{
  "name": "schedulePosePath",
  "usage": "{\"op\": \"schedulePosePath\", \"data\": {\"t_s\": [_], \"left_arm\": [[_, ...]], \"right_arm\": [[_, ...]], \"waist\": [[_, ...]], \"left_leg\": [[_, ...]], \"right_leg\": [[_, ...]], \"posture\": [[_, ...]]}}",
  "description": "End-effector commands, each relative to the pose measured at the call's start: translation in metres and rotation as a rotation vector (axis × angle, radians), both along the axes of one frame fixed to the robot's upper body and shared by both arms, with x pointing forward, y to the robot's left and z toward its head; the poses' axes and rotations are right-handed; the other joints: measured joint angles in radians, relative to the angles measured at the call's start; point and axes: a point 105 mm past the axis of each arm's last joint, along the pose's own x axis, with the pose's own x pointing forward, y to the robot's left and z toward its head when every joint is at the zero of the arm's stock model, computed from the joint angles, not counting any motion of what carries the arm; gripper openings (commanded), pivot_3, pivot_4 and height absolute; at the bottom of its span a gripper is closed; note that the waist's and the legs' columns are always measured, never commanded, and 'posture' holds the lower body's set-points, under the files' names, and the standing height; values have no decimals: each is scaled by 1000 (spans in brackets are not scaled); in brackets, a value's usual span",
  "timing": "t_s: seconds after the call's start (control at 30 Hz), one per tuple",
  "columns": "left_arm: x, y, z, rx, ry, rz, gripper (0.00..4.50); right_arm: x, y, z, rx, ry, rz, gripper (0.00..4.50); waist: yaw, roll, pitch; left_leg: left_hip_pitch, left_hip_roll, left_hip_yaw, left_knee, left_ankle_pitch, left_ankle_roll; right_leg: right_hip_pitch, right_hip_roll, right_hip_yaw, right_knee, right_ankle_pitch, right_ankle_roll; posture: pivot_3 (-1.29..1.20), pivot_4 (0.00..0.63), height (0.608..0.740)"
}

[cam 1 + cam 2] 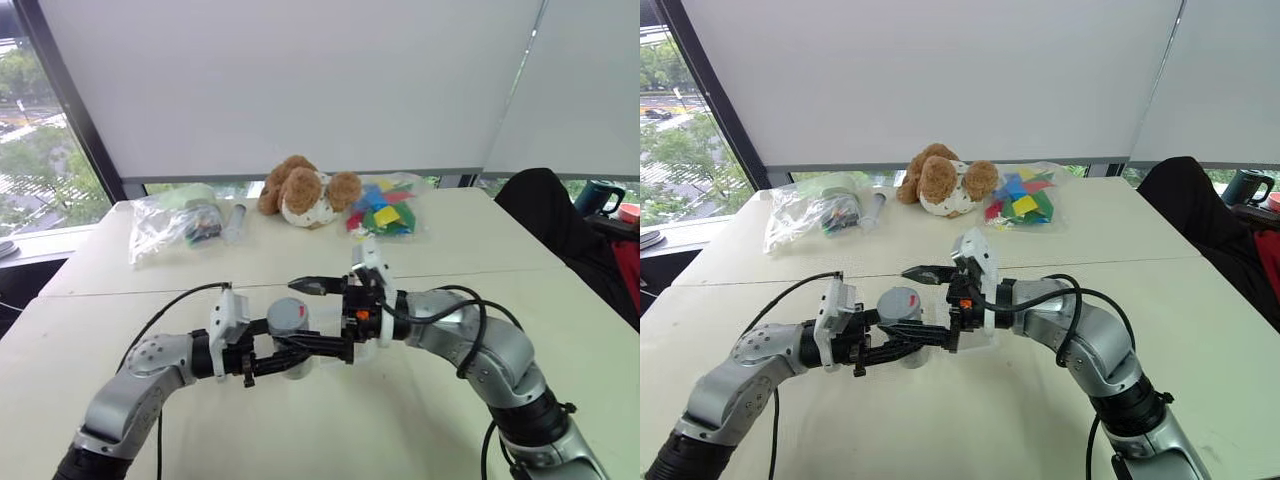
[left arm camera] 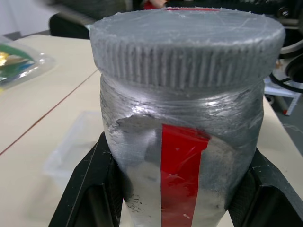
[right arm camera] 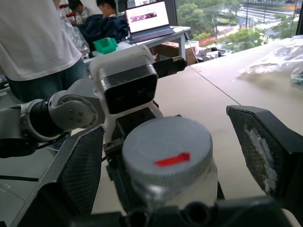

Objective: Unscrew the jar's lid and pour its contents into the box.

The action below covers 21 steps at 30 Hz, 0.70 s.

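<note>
My left gripper [image 1: 285, 358] is shut on the jar [image 2: 180, 156], holding the silvery cylinder with its red stripe upright above the table. The ribbed grey lid [image 1: 289, 314] sits on top of the jar. My right gripper [image 1: 312, 318] reaches in from the right, open wide, with one finger [image 3: 265, 146] on each side of the lid and apart from it. A red mark shows on the lid [image 3: 165, 146]. The box [image 2: 71, 151], a shallow clear tray, lies on the table below and beyond the jar. The contents are hidden inside the jar.
At the table's far side lie a clear bag [image 1: 175, 222], a slim grey tube [image 1: 235, 220], a brown teddy bear [image 1: 305, 190] and a bag of coloured pieces [image 1: 385, 212]. A black chair [image 1: 545, 215] stands at the right. People stand and sit behind [image 3: 38, 38].
</note>
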Motion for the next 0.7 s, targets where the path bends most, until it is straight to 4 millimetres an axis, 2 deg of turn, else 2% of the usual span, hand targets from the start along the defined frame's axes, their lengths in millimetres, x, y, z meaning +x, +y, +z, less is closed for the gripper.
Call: {"op": "schedulePosePath", "data": {"t_s": [0.03, 0.23, 0.33, 0.4, 0.43, 0.6, 0.7], "left_arm": [[-2, -3, 2, -4, -39, -7, 2070], [-1, -7, 7, -7, -70, -1, 2070], [1, -13, 16, -15, -88, -3, 2070], [2, -15, 21, -15, -95, -6, 2070], [2, -16, 24, -15, -97, -8, 2070], [-1, -21, 33, -3, -92, -44, 2070], [-9, -22, 40, 2, -82, -143, 2070]], "right_arm": [[-4, 5, 10, 9, -40, 20, 4500], [-7, 6, 8, 3, -4, 46, 4500], [-8, 4, 6, -15, 17, 62, 3605], [-8, 4, 6, -17, 22, 67, 2593], [-7, 4, 8, -12, 17, 68, 2304], [-9, 3, 15, 4, -39, 115, 2323], [-28, -7, 16, -27, -63, 337, 2323]], "waist": [[-1, 0, 0], [-1, 0, 0], [0, 0, 0], [-1, 0, 0], [-1, 0, 0], [-2, 0, 0], [-2, 0, 0]], "left_leg": [[0, 0, 0, 0, 0, 0], [0, 0, 0, 0, 0, 0], [0, 0, -1, 0, 0, 0], [0, 0, 0, 1, 0, 0], [0, 0, -1, 1, 0, 0], [0, 0, 0, 0, 0, 0], [0, 0, 1, 0, 0, 0]], "right_leg": [[0, 0, 0, 0, 0, 0], [0, 0, 0, 0, 0, 0], [0, 0, 0, 0, 0, 0], [0, 0, 0, 0, 0, 0], [0, 0, 0, 0, 0, 0], [0, 1, 0, 0, 0, 1], [0, 1, 0, 0, 1, 1]], "posture": [[0, 150, 740], [0, 150, 740], [0, 150, 740], [0, 150, 740], [0, 150, 740], [0, 150, 740], [0, 150, 740]]}}
